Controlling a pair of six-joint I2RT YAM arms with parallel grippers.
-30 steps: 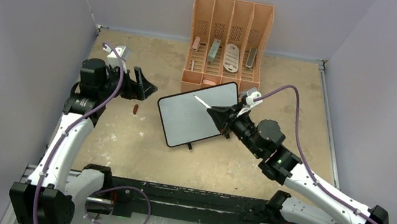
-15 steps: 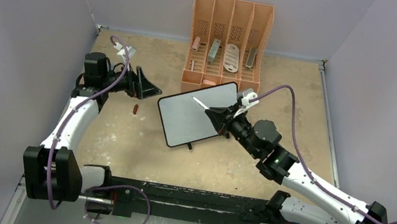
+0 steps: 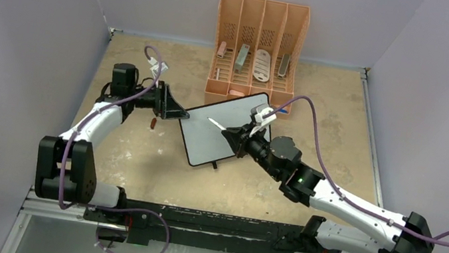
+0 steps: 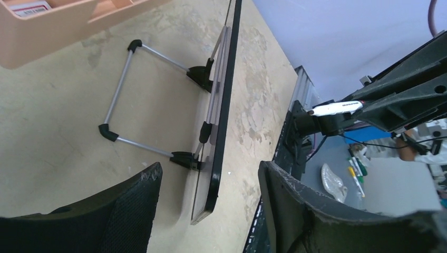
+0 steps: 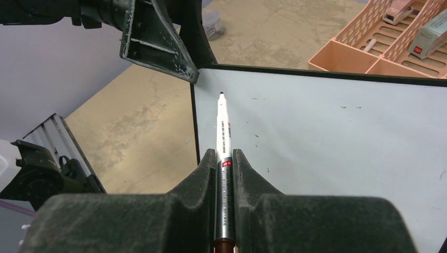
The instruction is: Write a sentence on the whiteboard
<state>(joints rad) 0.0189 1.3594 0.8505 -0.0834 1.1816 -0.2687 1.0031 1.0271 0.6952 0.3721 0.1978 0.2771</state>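
The whiteboard [image 3: 206, 138] stands tilted on its wire stand, its face blank apart from a few specks; no sentence shows on it. My right gripper [image 3: 234, 137] is shut on a white and silver marker [image 3: 215, 124], whose tip hovers over the board's upper left area. In the right wrist view the marker [image 5: 223, 132] points at the board [image 5: 327, 132] from between my right gripper [image 5: 224, 156]. My left gripper [image 3: 178, 111] is open at the board's left corner. In the left wrist view the board's black edge [image 4: 223, 105] lies between the spread left gripper [image 4: 210, 167], untouched.
The orange organizer [image 3: 257, 44] with several small items stands behind the board. A red-brown marker cap [image 3: 153, 122] lies on the table below the left gripper. The board's wire stand [image 4: 121, 89] rests on the table. Grey walls enclose the table on three sides.
My left arm has swung right, bringing its open gripper up to the board's left corner. My right gripper has moved left with the marker, farther over the board.
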